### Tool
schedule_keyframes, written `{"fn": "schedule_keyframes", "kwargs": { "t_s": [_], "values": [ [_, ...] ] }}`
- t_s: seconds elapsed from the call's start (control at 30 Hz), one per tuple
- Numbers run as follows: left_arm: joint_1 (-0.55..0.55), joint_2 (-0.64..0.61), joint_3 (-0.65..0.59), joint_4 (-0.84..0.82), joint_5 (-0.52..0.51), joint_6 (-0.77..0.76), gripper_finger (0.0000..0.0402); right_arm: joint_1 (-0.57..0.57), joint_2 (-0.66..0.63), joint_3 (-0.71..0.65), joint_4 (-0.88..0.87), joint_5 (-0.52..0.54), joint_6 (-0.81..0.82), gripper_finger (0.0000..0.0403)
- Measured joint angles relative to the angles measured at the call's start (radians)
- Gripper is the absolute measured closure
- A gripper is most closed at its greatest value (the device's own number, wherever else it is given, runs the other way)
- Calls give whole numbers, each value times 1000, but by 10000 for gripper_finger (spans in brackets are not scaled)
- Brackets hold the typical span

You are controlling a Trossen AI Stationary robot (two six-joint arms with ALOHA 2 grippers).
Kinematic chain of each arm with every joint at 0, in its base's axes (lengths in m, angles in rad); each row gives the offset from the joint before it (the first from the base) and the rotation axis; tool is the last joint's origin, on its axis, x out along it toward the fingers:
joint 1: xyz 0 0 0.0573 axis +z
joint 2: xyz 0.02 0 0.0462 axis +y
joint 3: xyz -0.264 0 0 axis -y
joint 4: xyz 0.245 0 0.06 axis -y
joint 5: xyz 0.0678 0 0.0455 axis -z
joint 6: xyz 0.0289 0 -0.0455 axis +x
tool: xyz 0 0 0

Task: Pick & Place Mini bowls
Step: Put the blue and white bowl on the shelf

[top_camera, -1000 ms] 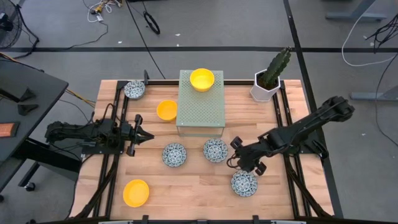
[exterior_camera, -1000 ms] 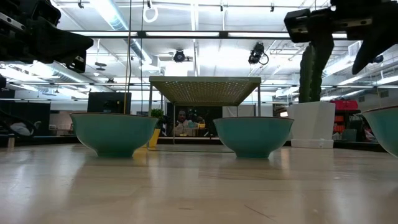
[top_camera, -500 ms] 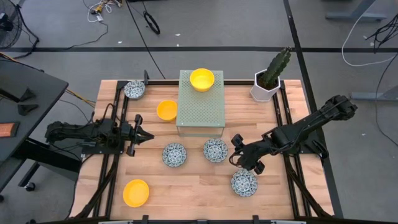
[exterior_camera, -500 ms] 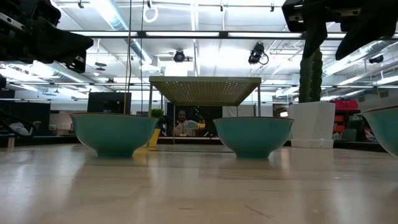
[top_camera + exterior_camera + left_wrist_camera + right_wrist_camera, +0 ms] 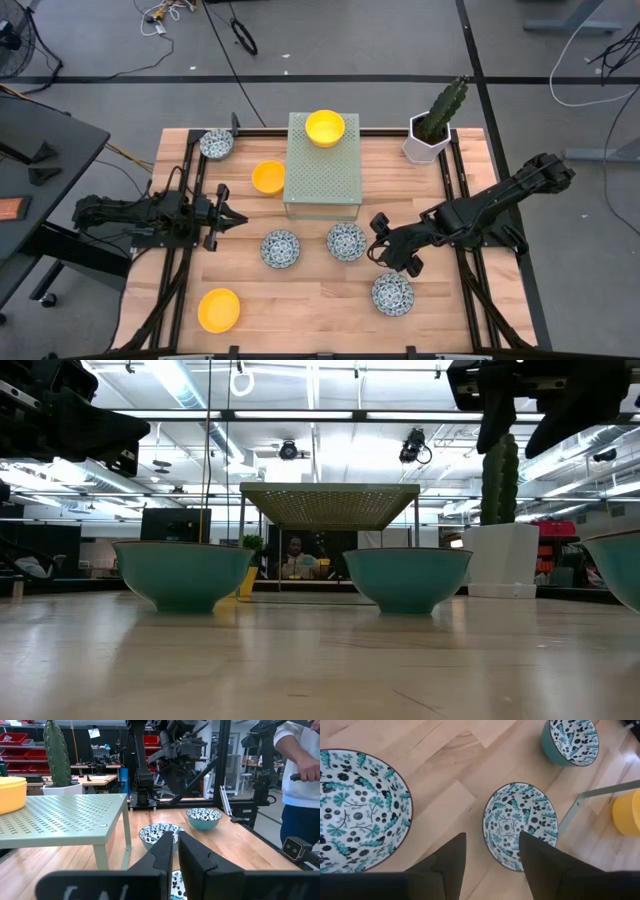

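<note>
Several mini bowls show in the high view. Blue-patterned ones sit at the far left [image 5: 217, 144], the middle [image 5: 281, 248], right of it [image 5: 346, 241] and near right [image 5: 392, 294]. Yellow ones sit on the green perforated stand [image 5: 325, 127], beside it [image 5: 268, 177] and near left [image 5: 219, 309]. My right gripper [image 5: 385, 255] hangs open above the table between the two right patterned bowls, slanting down; its wrist view shows the farther bowl [image 5: 520, 825] just beyond its fingers [image 5: 540, 860]. My left gripper [image 5: 175, 855] waits shut at the left edge, pointing level.
The green stand [image 5: 322, 200] stands at the middle far side. A cactus in a white pot [image 5: 428, 140] sits far right. Bare wood lies along the near edge between the yellow bowl and the near-right patterned bowl. A person in a white shirt [image 5: 300, 770] stands beyond the table.
My right gripper, open throughout, has risen a little and drifted toward the table's far left, away from the near-right patterned bowl, tipping slightly. No bowl has moved.
</note>
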Motion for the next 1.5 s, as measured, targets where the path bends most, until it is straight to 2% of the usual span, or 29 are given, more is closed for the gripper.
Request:
{"fn": "schedule_keyframes", "kwargs": {
  "t_s": [0.4,0.97,1.23,1.5],
  "values": [
    [0,0,0,-1,0,0,367,-19,76,0,-5,-2,-11,218],
    [0,0,0,0,0,0,367,-84,210,1,57,0,-169,218],
    [0,0,0,-1,0,0,367,-85,220,1,85,0,-301,218],
    [0,0,0,0,0,0,367,-85,236,2,85,-8,-323,218]
  ]
}}
